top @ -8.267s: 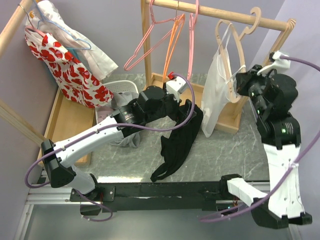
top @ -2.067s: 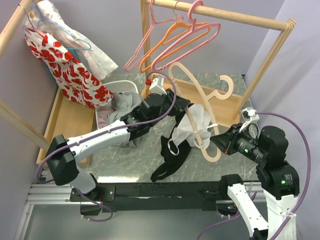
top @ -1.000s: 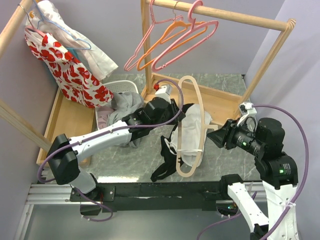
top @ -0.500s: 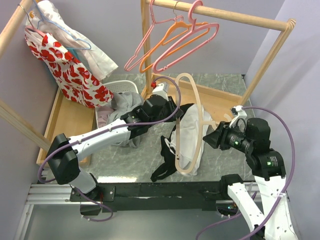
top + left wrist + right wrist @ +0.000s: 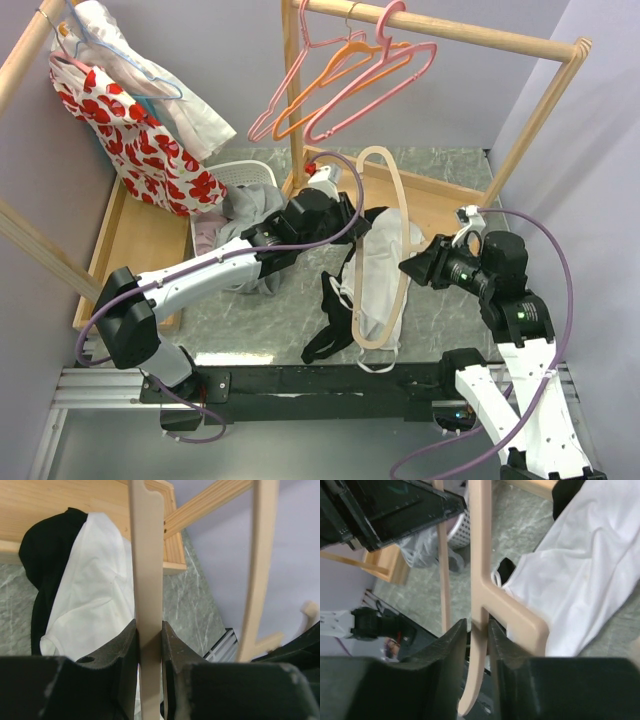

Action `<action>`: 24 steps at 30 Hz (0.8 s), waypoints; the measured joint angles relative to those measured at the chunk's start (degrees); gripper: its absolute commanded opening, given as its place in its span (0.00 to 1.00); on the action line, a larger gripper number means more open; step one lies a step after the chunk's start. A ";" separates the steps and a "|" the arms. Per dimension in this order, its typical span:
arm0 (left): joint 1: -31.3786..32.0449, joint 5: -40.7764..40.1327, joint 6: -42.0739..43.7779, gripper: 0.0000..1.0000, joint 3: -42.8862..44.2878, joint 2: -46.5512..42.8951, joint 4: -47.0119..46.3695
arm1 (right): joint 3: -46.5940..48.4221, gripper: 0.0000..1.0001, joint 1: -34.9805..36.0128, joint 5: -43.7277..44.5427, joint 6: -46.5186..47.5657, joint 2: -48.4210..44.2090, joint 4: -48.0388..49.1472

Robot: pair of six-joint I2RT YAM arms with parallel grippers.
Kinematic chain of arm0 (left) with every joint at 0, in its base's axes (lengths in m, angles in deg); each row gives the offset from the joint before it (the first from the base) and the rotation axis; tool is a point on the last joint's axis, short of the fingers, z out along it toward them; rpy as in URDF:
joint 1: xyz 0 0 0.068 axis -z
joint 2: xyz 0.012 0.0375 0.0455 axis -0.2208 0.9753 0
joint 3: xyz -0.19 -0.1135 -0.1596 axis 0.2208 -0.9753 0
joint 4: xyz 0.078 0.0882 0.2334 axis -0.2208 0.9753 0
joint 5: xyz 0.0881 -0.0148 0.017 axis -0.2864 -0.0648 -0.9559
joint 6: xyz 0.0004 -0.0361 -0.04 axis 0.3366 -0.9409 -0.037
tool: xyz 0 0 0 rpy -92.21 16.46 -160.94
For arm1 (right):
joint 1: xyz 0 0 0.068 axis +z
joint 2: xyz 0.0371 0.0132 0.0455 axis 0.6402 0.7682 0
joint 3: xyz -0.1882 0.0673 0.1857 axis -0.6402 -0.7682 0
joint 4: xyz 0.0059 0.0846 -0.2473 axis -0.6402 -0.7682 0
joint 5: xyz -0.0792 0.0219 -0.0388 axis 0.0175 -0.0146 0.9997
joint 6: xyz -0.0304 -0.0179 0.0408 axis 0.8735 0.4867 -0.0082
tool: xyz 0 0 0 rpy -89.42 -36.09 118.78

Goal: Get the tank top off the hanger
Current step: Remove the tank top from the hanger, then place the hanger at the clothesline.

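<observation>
**Camera set: one fixed overhead view, two wrist views**

Top external: mounted high behind the arm bases, facing down and forward. It is the widest and farthest view, taking in the whole counter (image 5: 250, 310) up to the wooden rack (image 5: 480, 35). Left wrist: very near, looking out along the left fingers (image 5: 122, 652), which fill the bottom of the frame. The hanger (image 5: 147, 570) stands between them and the tank top (image 5: 100, 590) lies beyond, to their left. Right wrist: equally near, with the right fingers (image 5: 452, 650) at the bottom edge, the same hanger between them and the tank top beyond to their right. All three views share the hanger, the tank top and the marbled counter.
</observation>
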 measured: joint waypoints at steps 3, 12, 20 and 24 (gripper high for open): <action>-0.02 0.94 0.17 0.01 0.74 0.74 -0.52 | 0.00 0.15 0.00 -0.09 0.11 0.09 1.16; -0.37 2.86 0.04 0.01 2.49 4.61 -1.16 | 0.07 0.41 -0.04 -0.96 0.33 -2.01 1.95; -0.35 4.20 -1.60 0.01 5.20 6.80 -1.68 | 2.86 0.52 -0.15 1.20 2.58 -2.47 -0.48; -0.85 4.85 -3.17 0.01 6.29 7.54 -2.49 | 4.48 0.52 -0.15 4.04 3.74 -3.08 -2.51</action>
